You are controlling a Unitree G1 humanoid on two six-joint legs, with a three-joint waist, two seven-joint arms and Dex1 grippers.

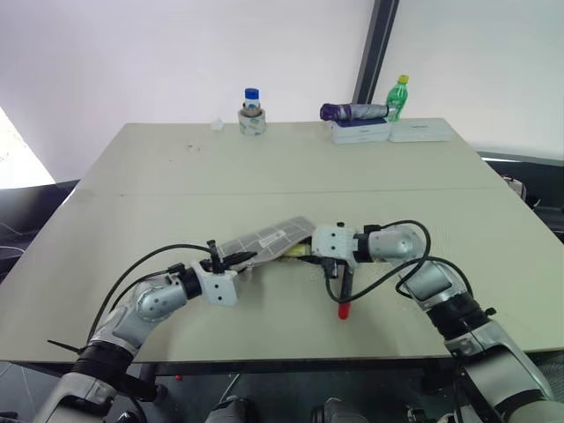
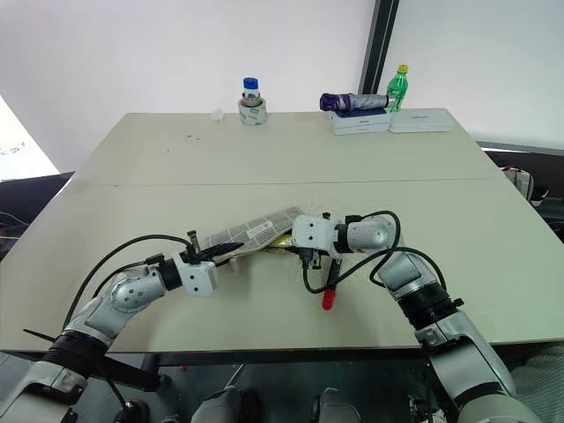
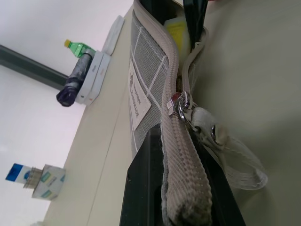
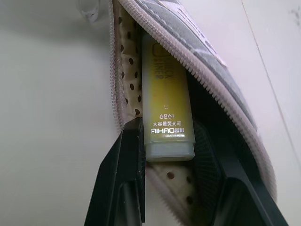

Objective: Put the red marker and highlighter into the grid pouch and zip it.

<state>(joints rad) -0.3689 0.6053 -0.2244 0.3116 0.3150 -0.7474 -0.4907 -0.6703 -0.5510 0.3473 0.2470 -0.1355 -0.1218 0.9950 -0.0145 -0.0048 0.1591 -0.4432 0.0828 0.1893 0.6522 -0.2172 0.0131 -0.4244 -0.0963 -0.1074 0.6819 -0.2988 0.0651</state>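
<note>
Red marker (image 1: pixel 345 298) lay loose on the table (image 1: pixel 159 189), nearest the front edge, red cap toward the robot, just beside the right arm. Left pincer (image 3: pixel 181 207) was clamped on the grid pouch (image 1: pixel 264 239) at its zip end. Right pincer (image 4: pixel 169 155) gripped the highlighter (image 4: pixel 165 106), most of it already inside the pouch's open mouth. Bottles and boxes at far edge.
</note>
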